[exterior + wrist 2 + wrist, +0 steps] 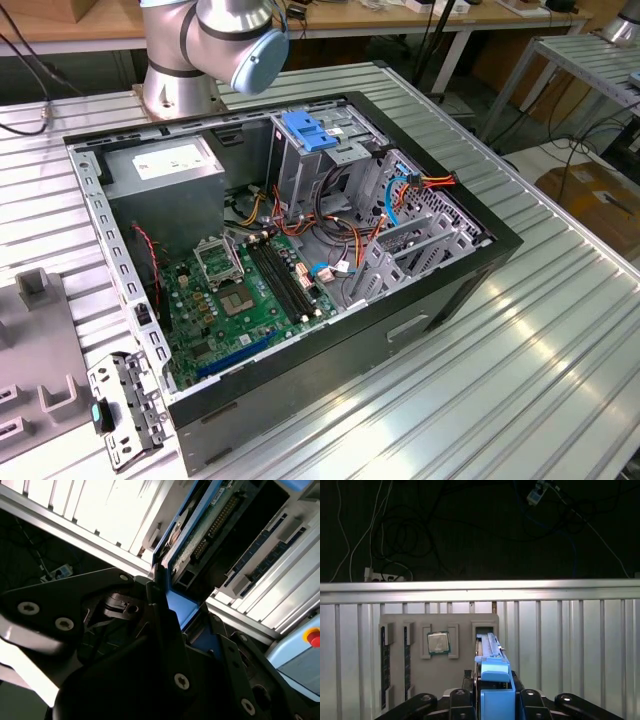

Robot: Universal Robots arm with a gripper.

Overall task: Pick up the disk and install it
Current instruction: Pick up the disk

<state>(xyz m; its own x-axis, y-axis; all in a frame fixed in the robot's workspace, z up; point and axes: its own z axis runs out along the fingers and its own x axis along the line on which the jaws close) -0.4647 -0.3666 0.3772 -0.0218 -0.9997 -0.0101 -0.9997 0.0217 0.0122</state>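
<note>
One disk (495,685) clenched in jaws over ribbed aluminium table (570,640); cable-strewn floor (470,540) beyond.

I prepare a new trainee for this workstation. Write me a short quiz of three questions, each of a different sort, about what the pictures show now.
1. True or false: in the first wrist view, the end effector is closed on the disk.
2. In the grey tray, what sits beside the disk?
A) a processor chip
B) a cooling fan
C) a screwdriver
3. Fill in: in the exterior view, the handle atop the drive cage inside the computer case is coloured ____.

Key: 1 true; 2 A; 3 blue.
</note>
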